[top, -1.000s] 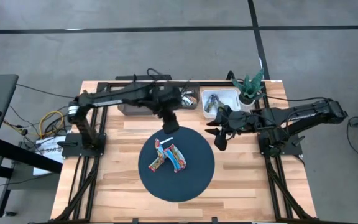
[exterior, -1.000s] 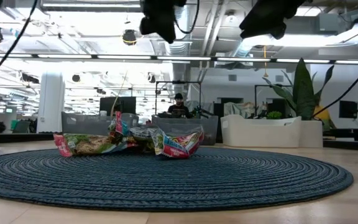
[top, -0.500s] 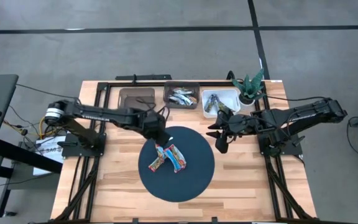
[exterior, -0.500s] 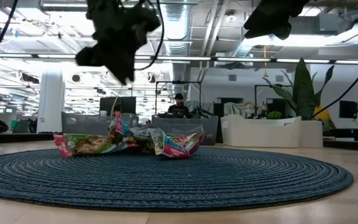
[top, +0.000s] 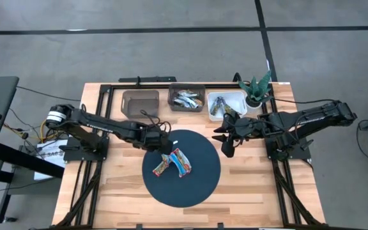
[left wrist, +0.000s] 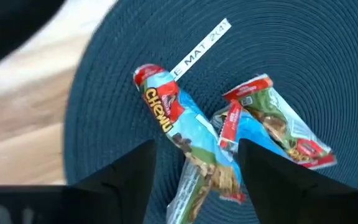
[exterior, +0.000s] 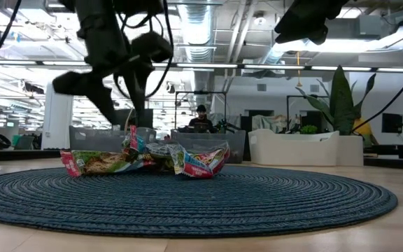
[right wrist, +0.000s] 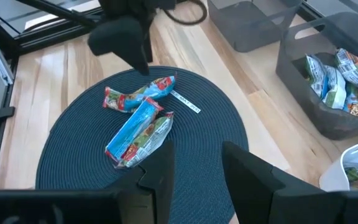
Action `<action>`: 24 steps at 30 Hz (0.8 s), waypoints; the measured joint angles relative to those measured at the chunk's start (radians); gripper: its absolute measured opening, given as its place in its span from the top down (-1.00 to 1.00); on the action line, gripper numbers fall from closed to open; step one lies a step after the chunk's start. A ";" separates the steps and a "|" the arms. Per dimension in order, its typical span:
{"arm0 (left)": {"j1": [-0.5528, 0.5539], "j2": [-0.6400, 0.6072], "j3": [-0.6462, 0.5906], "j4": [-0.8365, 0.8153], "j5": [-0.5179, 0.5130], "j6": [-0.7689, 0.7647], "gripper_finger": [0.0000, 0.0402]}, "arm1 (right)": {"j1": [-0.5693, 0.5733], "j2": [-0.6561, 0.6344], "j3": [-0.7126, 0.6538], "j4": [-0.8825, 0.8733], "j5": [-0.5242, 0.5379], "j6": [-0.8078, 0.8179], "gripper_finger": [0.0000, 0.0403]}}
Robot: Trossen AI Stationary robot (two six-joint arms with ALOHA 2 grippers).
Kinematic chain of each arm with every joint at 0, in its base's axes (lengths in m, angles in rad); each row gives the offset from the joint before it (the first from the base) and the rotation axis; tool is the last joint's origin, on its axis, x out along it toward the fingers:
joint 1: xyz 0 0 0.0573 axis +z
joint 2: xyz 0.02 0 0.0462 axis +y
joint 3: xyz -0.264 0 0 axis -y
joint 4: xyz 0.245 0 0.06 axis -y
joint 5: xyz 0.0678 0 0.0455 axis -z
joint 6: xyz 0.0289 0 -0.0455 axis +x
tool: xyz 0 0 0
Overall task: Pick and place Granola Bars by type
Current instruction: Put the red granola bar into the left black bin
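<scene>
A small pile of Granola Bars (top: 172, 161) lies on the round blue mat (top: 200, 182): a blue-and-red bar (left wrist: 169, 115) on top, a green-brown one (left wrist: 278, 127) beside it. My left gripper (top: 161, 143) hangs open just above the pile's far-left end, with its fingers on either side of the blue-and-red bar's end and clear of it (exterior: 114, 91). Off the mat's right side, my right gripper (top: 225, 144) hovers open with nothing between its fingers (right wrist: 194, 171). More bars lie in the dark bin (top: 187, 99) and the white bin (top: 225, 104).
Three bins stand in a row at the table's far edge; the leftmost grey one (top: 140, 101) shows nothing inside. A potted plant (top: 256, 89) stands right of the white bin. A white label strip (left wrist: 199, 42) lies on the mat. Bare wood lies near the front edge.
My left gripper has swung from over the far bins toward the near edge and down, to just above the pile on the mat. Its fingers have opened. The bars and my right gripper have kept still.
</scene>
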 joint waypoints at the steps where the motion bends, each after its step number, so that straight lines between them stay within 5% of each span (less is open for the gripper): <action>1: 0.000 0.000 -0.021 0.029 0.007 -0.019 -0.11 | 0.000 0.000 0.000 0.000 0.000 0.000 0.38; 24: 0.003 0.137 -0.093 0.289 0.133 -0.132 -0.12 | 0.000 0.000 0.000 0.004 0.000 -0.018 0.38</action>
